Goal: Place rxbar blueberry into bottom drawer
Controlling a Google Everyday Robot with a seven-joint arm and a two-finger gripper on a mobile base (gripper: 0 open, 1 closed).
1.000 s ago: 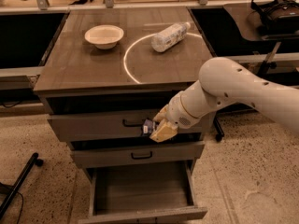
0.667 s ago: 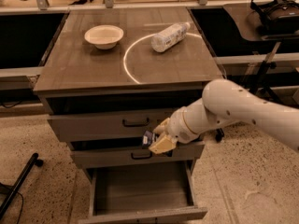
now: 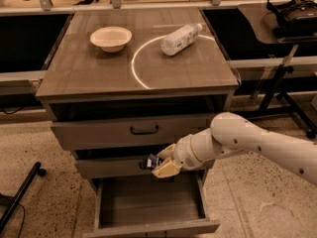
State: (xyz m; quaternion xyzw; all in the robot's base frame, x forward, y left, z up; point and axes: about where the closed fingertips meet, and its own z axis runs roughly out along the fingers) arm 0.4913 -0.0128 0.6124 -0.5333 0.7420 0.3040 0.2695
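My gripper [image 3: 159, 165] is in front of the middle drawer, just above the open bottom drawer [image 3: 148, 201]. It is shut on the rxbar blueberry [image 3: 151, 161], a small dark navy wrapper that sticks out to the left of the tan fingers [image 3: 166, 168]. The bottom drawer is pulled out and its plain wood floor shows. My white arm [image 3: 247, 143] reaches in from the right.
The cabinet top [image 3: 89, 73] holds a pale bowl [image 3: 111, 37] and a clear plastic bottle [image 3: 181, 38] lying on its side. The top drawer [image 3: 143, 130] has a black handle. A black stand [image 3: 282, 78] is at the right, a black leg [image 3: 20, 195] at the lower left.
My gripper with the bar has moved down from the top drawer's front to the middle drawer's front, closer to the open bottom drawer.
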